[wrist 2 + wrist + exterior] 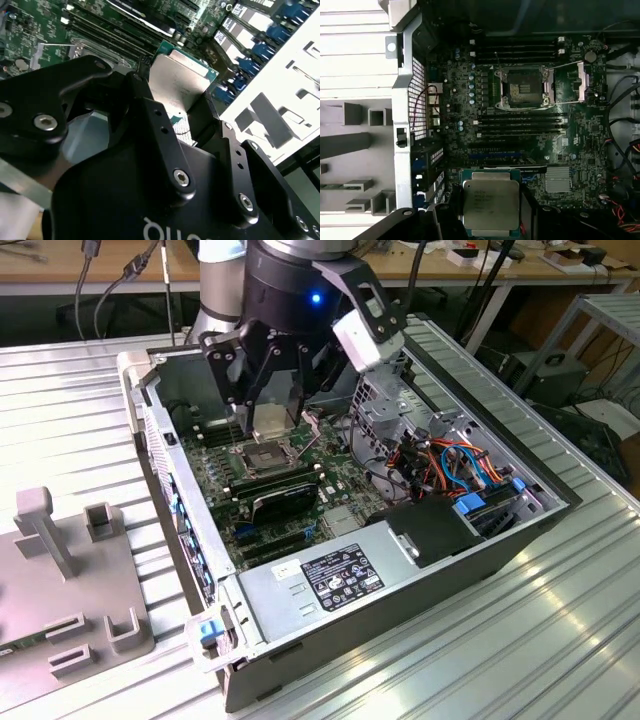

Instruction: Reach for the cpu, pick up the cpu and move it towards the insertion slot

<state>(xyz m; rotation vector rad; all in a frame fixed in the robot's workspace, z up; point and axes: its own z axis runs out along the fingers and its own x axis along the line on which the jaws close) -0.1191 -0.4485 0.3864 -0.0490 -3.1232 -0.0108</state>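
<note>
My gripper point(270, 412) hangs inside the open computer case, shut on the cpu point(271, 423), a flat silvery square chip. In both wrist views the cpu point(490, 202) point(177, 80) sits between the black fingers point(451, 212), held by two opposite edges. The insertion slot point(262, 455), a socket with a shiny frame and dark centre, lies on the green motherboard just below the held chip in the exterior view. In the first wrist view the insertion slot point(522, 89) stands open with its thin lever raised, a short way off from the chip.
Long black memory slots point(520, 122) flank the socket. A black card point(282, 502) and the power supply point(335, 578) lie nearer the case front. Coloured cables point(450, 462) and a metal drive cage point(385, 390) fill the exterior view's right. A grey fixture point(60, 570) stands outside the case.
</note>
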